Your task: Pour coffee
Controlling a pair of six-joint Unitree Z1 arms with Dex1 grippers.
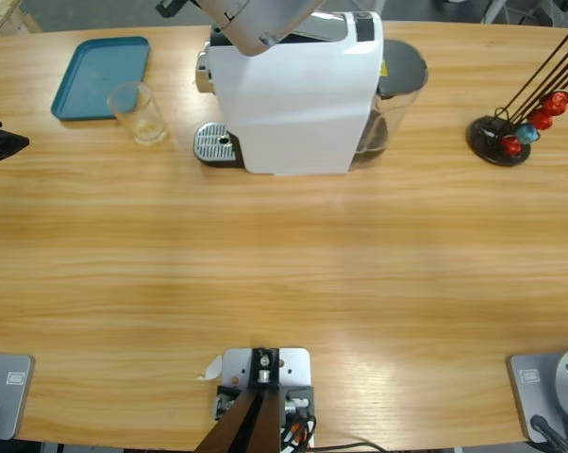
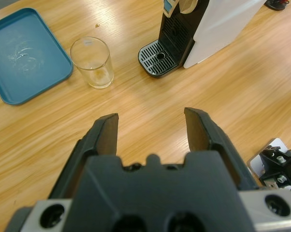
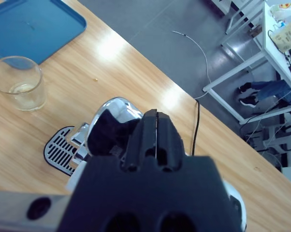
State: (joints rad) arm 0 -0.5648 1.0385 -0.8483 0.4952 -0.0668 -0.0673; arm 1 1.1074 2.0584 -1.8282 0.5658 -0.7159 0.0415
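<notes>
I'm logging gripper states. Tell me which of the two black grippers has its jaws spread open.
The left gripper: its two black jaws stand wide apart above bare wooden table. The right gripper has jaws pressed together over the white coffee machine.

Long wooden table (image 1: 284, 283), light grain, mostly bare across near half. Far left: teal tray (image 1: 101, 77), with clear glass (image 1: 143, 113) just beside its right near corner and apart from the white coffee machine (image 1: 293, 94) at far centre. Far right: black capsule stand (image 1: 499, 140) holding red and blue capsules (image 1: 534, 123).
</notes>
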